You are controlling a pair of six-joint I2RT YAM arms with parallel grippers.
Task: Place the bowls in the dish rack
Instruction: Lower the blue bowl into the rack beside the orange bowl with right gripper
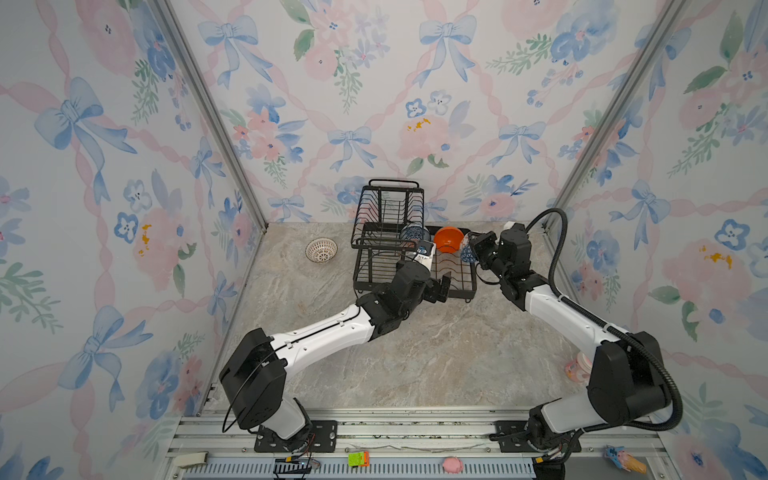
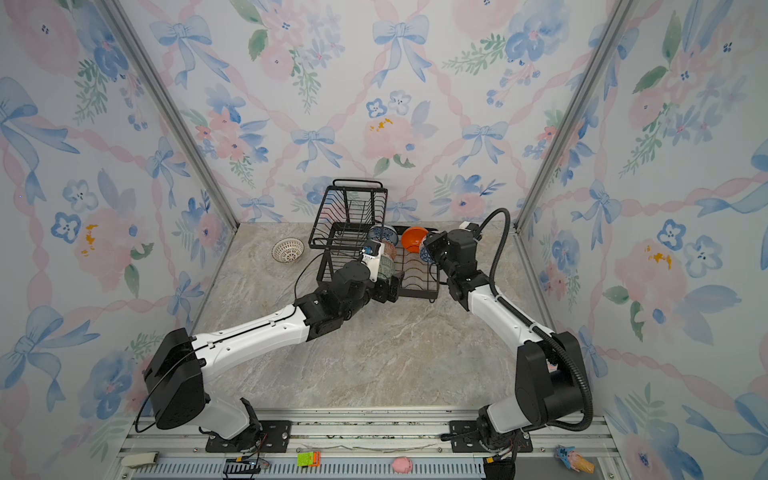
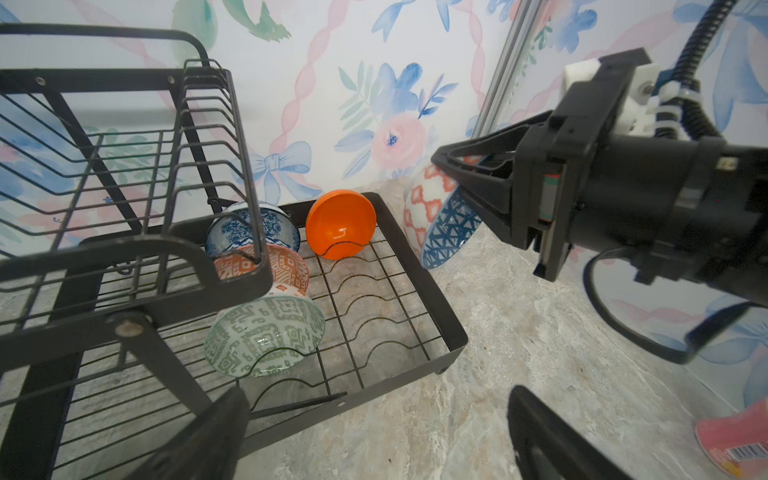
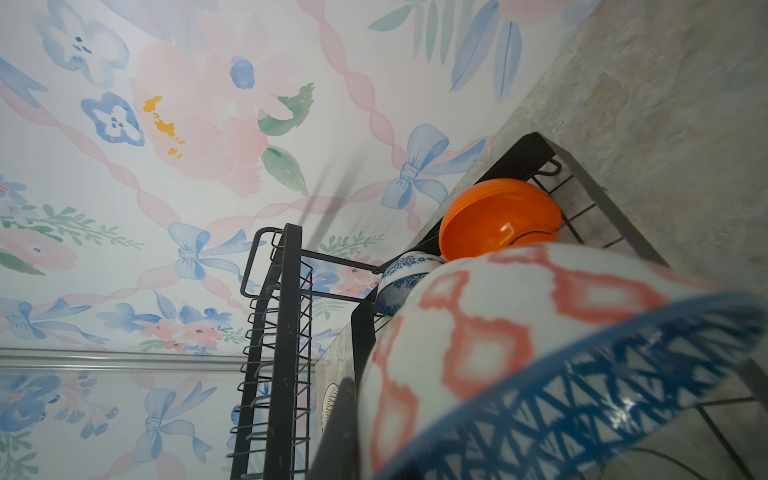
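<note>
Right gripper (image 3: pixel 451 174) is clamped tight on the rim of the dark blue geometric bowl (image 3: pixel 444 220), red diamonds on the outside. The bowl is tipped on its side, right at the right-hand edge of the dish rack (image 3: pixel 453 328). Whether it is touching the marble table (image 1: pixel 415 353), I can't tell. Left gripper (image 3: pixel 378 399) hangs at the rack's near edge, fingers (image 3: pixel 216 432) spread wide, nothing between them. Four bowls are loaded in the lower tray. The blue-and-white bowl (image 3: pixel 253 228), the red-orange patterned bowl (image 3: pixel 286 266) and the grey-green patterned bowl (image 3: pixel 266 336) stand on edge in a row, partly under the upper basket. The plain orange bowl (image 3: pixel 340 224) stands alone at the back. Out on the table, well left of the rack, sits the white lattice bowl (image 1: pixel 321 250), upright.
</note>
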